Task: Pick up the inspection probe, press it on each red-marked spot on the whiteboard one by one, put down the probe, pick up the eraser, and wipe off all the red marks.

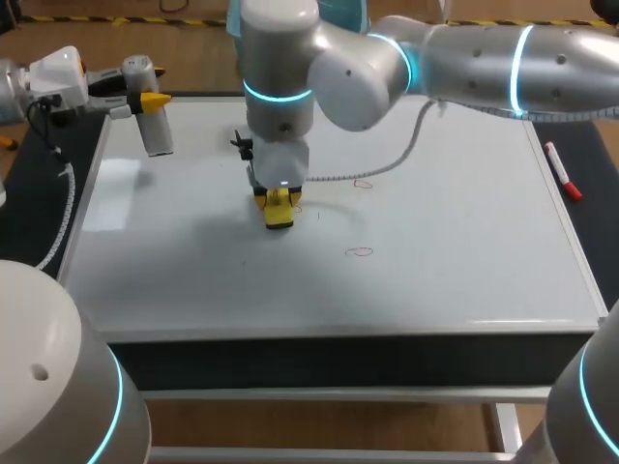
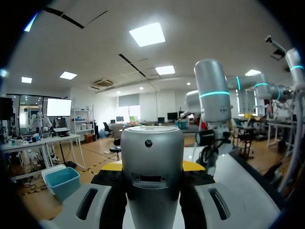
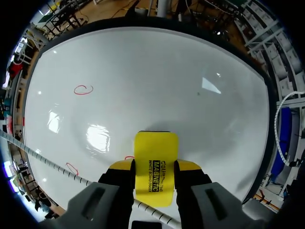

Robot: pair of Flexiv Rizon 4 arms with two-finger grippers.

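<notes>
The wiping step is in hand, to my eye. The right pincer is clamped on the yellow block eraser, one yellow tip on each side. The block juts ahead of the fingers and, as far as I can judge, its face is down on the white whiteboard.

Nearest the robot, a red ring mark sits untouched, apart from the eraser toward the right arm's side. At the eraser itself a second red mark peeps out just beside the block, partly hidden under it, so this looks like the one being dealt with. A little farther off, a third red ring also lies apart from the eraser. None of the three appears wiped yet. The next move, I'd say, calls for a firm sweep across the mark at the eraser's edge with the block flat, then a carry over to the other two rings.

Farther off, over the board's far left corner, the left pincer is closed on the silver cylindrical probe, with a finger on either side of it. The probe seems to be held clear of the board rather than set down on the worktop. A red marker pen lies by the board's far right edge.
</notes>
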